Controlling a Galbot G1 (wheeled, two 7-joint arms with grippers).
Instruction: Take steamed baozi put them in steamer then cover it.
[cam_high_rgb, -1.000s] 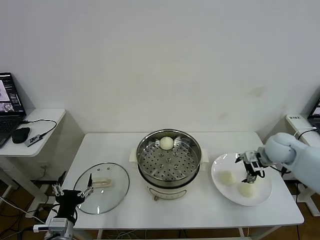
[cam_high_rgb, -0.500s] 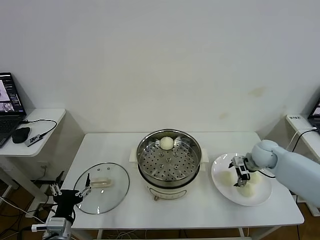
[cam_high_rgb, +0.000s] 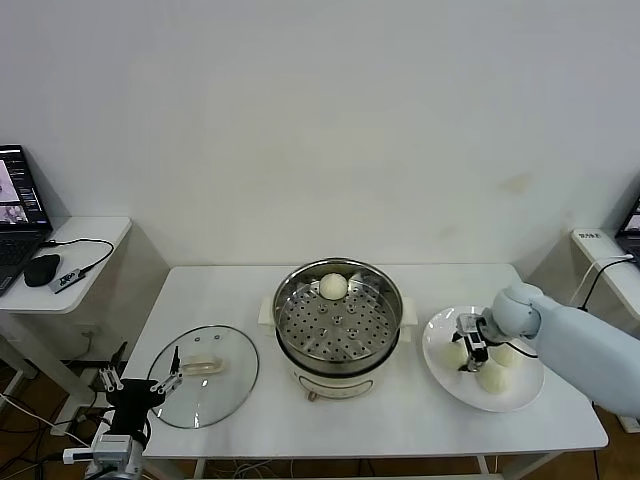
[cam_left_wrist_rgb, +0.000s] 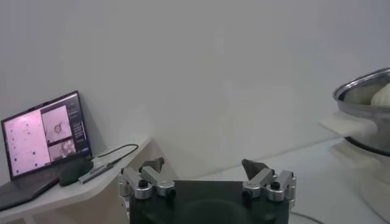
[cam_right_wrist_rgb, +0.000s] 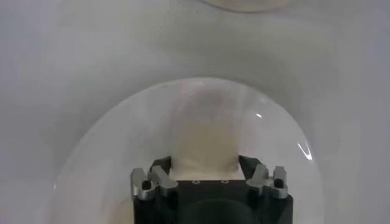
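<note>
Right arm has shifted along the white plate (cam_high_rgb: 437, 352) toward the steamer (cam_high_rgb: 338, 313): a second ago my right gripper (cam_high_rgb: 468, 345) stood over the bun on the plate's near side, and now it sits at the bun (cam_high_rgb: 455, 352) nearest the steamer. From the right wrist camera this baozi (cam_right_wrist_rgb: 203, 140) lies between my fingers (cam_right_wrist_rgb: 159, 176), one on each flank; they bracket it closely, but I cannot confirm they are pressing. Judgement: I am at the grasp of the second bun, not yet lifted.

Count relative to the steamer: one baozi (cam_high_rgb: 333, 287) already rests inside it, at the far side of the basket. Three are left on the plate, which lies on the bench (cam_high_rgb: 240, 290) at the steamer's right: the one I am on, one (cam_high_rgb: 493, 378) toward the plate's near edge, and one (cam_high_rgb: 506, 353) partly hidden behind my wrist. The glass cover (cam_high_rgb: 205, 375) lies flat on the bench at the steamer's left, handle up, untouched. My left gripper (cam_high_rgb: 140, 387) hangs idle just off the bench edge beside the cover, fingers (cam_left_wrist_rgb: 152, 165) spread apart and empty.

Materials: buns are smooth, matte, cream-white domes, likely soft, so a light squeeze seems right. Plate is glossy, shallow and white. Steamer basket is polished steel with a perforated floor, on a cream base. Cover is clear glass with a metal rim.
</note>
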